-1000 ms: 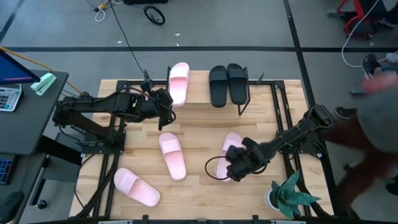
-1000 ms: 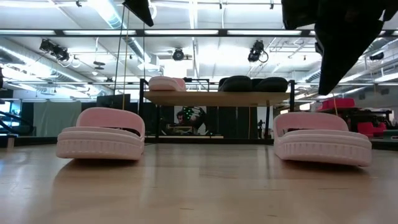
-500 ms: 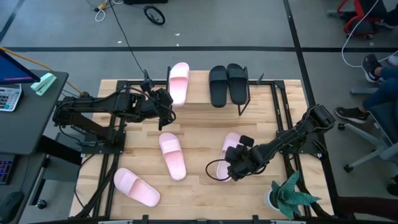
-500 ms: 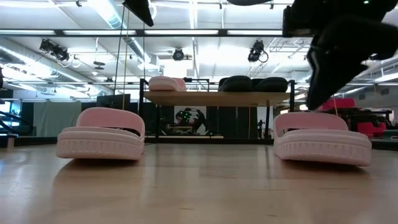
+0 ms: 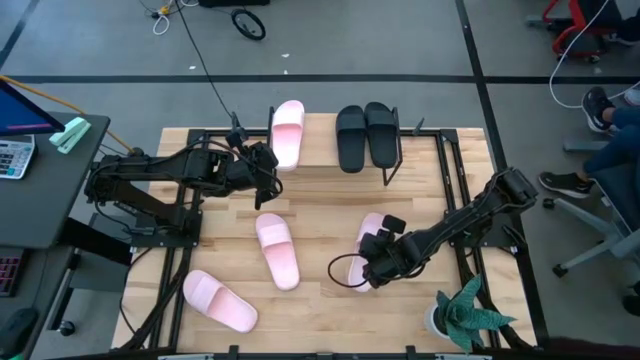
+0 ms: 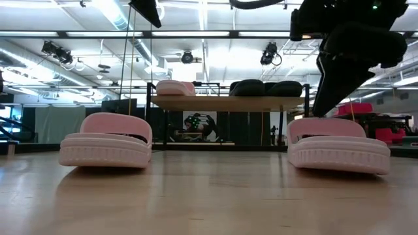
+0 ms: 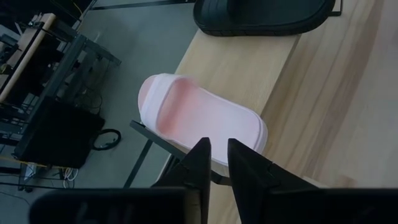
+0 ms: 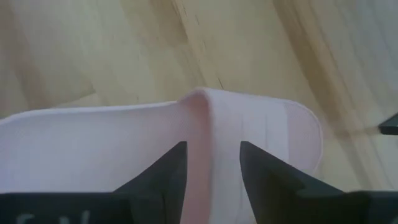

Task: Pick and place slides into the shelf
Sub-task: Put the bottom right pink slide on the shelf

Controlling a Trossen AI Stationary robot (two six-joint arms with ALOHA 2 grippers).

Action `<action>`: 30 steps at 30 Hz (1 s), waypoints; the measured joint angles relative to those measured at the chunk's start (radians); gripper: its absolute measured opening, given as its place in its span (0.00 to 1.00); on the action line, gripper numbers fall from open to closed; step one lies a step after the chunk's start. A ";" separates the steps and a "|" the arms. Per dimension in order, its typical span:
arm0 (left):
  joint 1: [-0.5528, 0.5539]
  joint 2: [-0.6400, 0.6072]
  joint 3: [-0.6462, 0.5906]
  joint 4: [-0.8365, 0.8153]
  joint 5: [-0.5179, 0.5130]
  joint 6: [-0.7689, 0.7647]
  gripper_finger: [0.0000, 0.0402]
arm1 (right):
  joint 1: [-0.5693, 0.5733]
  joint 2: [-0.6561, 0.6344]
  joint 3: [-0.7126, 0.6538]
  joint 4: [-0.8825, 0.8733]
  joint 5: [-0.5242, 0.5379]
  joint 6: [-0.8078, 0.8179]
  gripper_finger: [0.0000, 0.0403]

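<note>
On the wooden worktop (image 5: 330, 200), the right end effector (image 5: 372, 262) hangs low over a light pink slide (image 5: 372, 238) lying right of centre, its dark fingers (image 8: 163, 180) spread apart. In the right wrist view the slide's raised strap edge (image 8: 202, 124) stands in the gap between the two fingers, with foam showing on either side; whether the fingers touch the foam cannot be told. The low view shows the same end effector (image 6: 326, 98) coming down from above to just over the top of that slide (image 6: 338, 147), which rests flat on the worktop. The left end effector (image 5: 268, 172) sits near the shelf (image 5: 330, 155) at the far edge, just beside the heel end of another pink slide (image 5: 287, 132) that lies on the shelf's light top board. Its fingers (image 7: 200, 168) stand close together with only a narrow slit between them and nothing in it; the pink slide (image 7: 199, 121) lies just beyond their tips. Two black slides (image 5: 365, 135) rest side by side on the shelf, to the right of the pink one. Two more pink slides lie on the worktop: one (image 5: 277, 250) near the centre, well apart from both end effectors, and one (image 5: 220, 300) toward the near left corner. A potted plant (image 5: 462, 312) stands at the near right corner.
</note>
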 joint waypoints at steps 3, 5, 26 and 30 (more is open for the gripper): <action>0.000 0.000 0.000 0.000 0.000 -0.001 0.14 | 0.001 0.022 0.000 0.008 0.003 -0.006 0.38; 0.000 0.000 0.000 0.001 0.000 -0.001 0.13 | 0.001 0.033 0.000 0.006 0.027 -0.012 0.38; 0.000 0.000 0.000 0.001 0.000 -0.002 0.13 | -0.012 0.035 -0.117 0.043 0.180 0.015 0.33; 0.000 0.000 0.000 0.001 0.000 -0.002 0.14 | -0.012 0.035 -0.102 0.046 0.180 -0.016 0.20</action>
